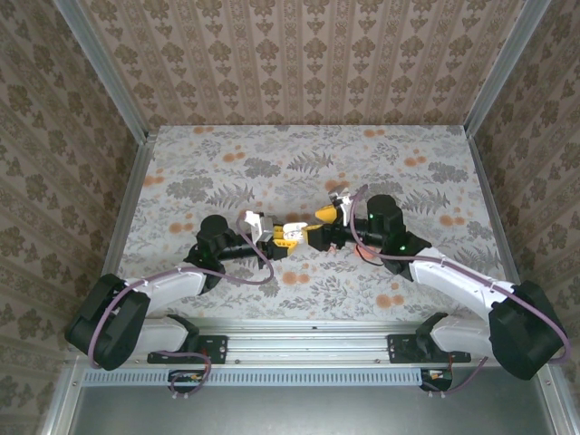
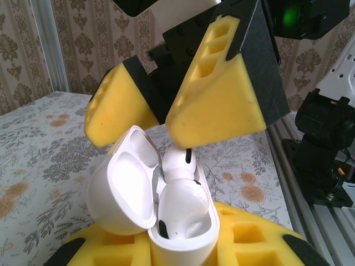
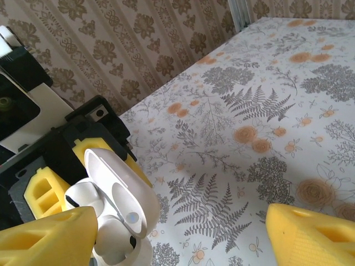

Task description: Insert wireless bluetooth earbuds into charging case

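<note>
Floral-print counter (image 1: 272, 154), damask-papered walls (image 1: 308, 63) on three sides: my two arms meet near the middle of the surface, wrists turned toward each other. My left jaws are clamped on the white charging case (image 2: 183, 249), its rounded body wedged upright between their yellow foam fingers (image 2: 224, 216). The case's lid (image 2: 125, 188) is swung open to the left in the left wrist view, hollow side facing the body.

Two white wireless bluetooth earbuds (image 2: 182, 165) sit in the case. One pokes up above the rim with a dark mark near its top. The other earbud (image 2: 186, 205) lies lower in the body, a dark slot on its side. Whether the upper one is fully seated I cannot tell.

My right jaws stand wide apart with nothing between them. Of their two yellow wedge-shaped fingers (image 2: 219, 94), one stands well clear of the case and one is by the raised earbud; I cannot tell whether that finger touches it. From the right wrist, the open lid sits at lower left beside my own finger, with bare fern-and-flower counter stretching beyond it. A green light (image 2: 288, 16) glows on the right arm's black housing above.
</note>
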`<state>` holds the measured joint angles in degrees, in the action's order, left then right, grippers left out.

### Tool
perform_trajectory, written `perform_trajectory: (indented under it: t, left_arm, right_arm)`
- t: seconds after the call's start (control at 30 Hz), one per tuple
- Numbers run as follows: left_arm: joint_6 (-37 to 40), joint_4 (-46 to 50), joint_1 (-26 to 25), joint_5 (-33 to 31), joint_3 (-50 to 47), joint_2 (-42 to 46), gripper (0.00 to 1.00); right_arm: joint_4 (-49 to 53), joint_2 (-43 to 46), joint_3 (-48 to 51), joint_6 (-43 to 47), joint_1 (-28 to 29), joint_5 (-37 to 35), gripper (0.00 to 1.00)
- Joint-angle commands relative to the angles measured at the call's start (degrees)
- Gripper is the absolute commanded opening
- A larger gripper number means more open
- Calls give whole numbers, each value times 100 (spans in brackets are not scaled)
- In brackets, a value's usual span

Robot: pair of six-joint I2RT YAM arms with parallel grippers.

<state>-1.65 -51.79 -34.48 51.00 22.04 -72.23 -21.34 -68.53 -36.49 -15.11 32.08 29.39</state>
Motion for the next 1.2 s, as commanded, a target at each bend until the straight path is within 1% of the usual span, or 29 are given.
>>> perform_trajectory:
  t: [0.0, 0.2, 0.47, 0.7, 0.77, 0.9, 1.03, 1.17]
  left_arm:
    - [128, 11, -28, 55, 134, 150, 12]
    - [146, 12, -31, 15, 116, 205, 12]
    - [210, 60, -31, -33, 81, 218, 12]
    - [393, -102, -72, -315, -58, 130, 11]
    - [369, -197, -76, -288, -55, 82, 12]
    - [311, -215, -127, -163, 12, 42, 12]
    - [100, -435, -164, -61, 58, 75, 12]
    - [97, -382, -207, 47, 176, 58, 12]
  right_arm:
    - [183, -7, -88, 12, -26, 33, 80]
    - [417, 16, 46, 141, -35, -151, 80]
    - [347, 71, -43, 99, -43, -41, 80]
    - [717, 591, -316, 146, -76, 137, 81]
    - [846, 795, -280, 197, -150, 151, 82]
    - [961, 986, -252, 133, -446, 616, 82]
    - [1068, 892, -345, 108, -623, 1178, 82]
    - [713, 683, -348, -55, -771, 1618, 82]
